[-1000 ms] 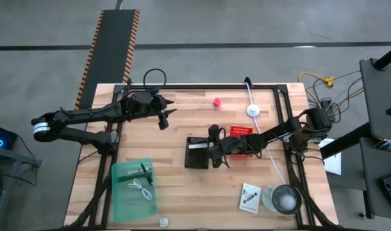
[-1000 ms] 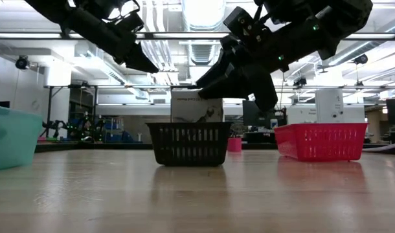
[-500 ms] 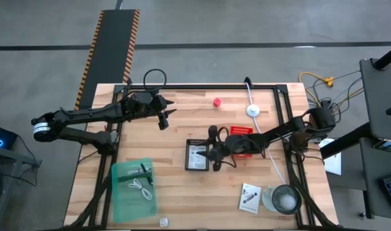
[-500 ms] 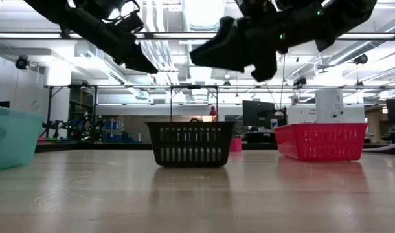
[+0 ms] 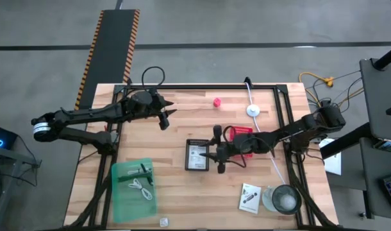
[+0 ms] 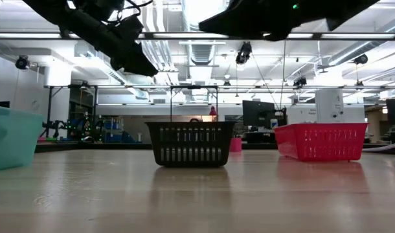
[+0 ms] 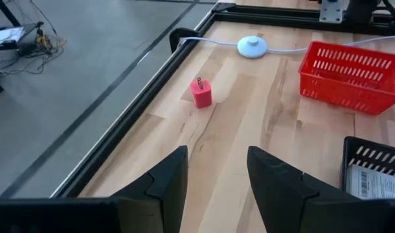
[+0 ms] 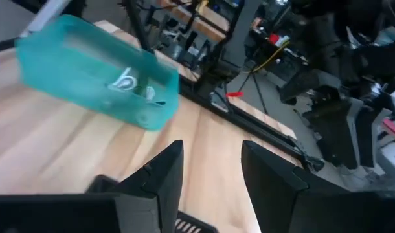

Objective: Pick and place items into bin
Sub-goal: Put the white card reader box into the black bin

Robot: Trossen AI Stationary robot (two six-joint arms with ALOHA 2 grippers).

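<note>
Right gripper (image 5: 220, 158) is held above the table just beside the black basket (image 5: 197, 156), fingers spread and empty; white printed card (image 5: 198, 156) is seen lying inside that basket; left gripper (image 5: 167, 115) is parked spread near the far-left edge; coiled white cable (image 5: 141, 188) is in the green bin (image 5: 133, 186).
</note>
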